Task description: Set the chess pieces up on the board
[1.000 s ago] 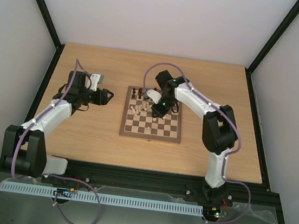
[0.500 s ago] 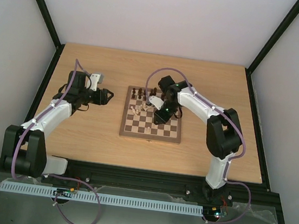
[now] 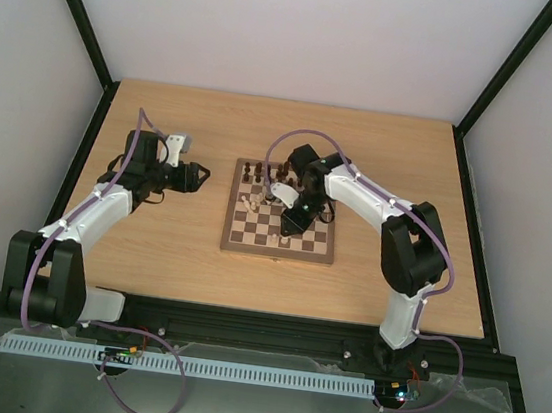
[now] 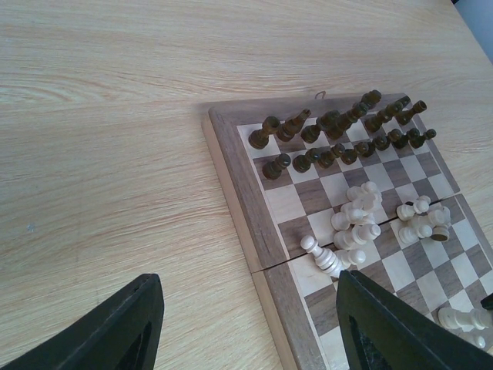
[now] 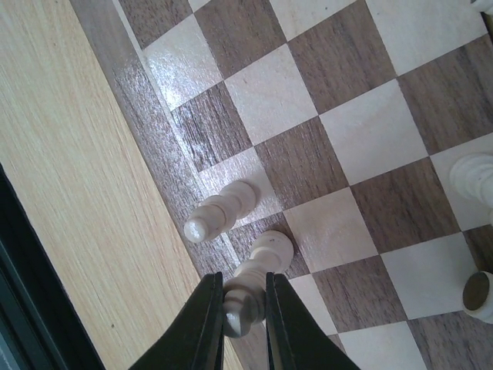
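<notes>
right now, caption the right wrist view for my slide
Right gripper shut on a cream chess piece at the edge of the chessboard, second cream piece beside it.

You are drawing the right gripper (image 3: 291, 221) toward the near side of the board (image 3: 275, 254). A second ago it was hanging over the far-middle squares beside the pale cluster. Now it is sitting nearer, over the near-edge rows and a touch to the right, pinching a pale piece (image 5: 260, 262). The right arm's elbow (image 3: 412, 245) is swinging out to the right and nearer. Its purple cable (image 3: 276, 144) loop is drooping lower and further left over the board's far edge.
</notes>
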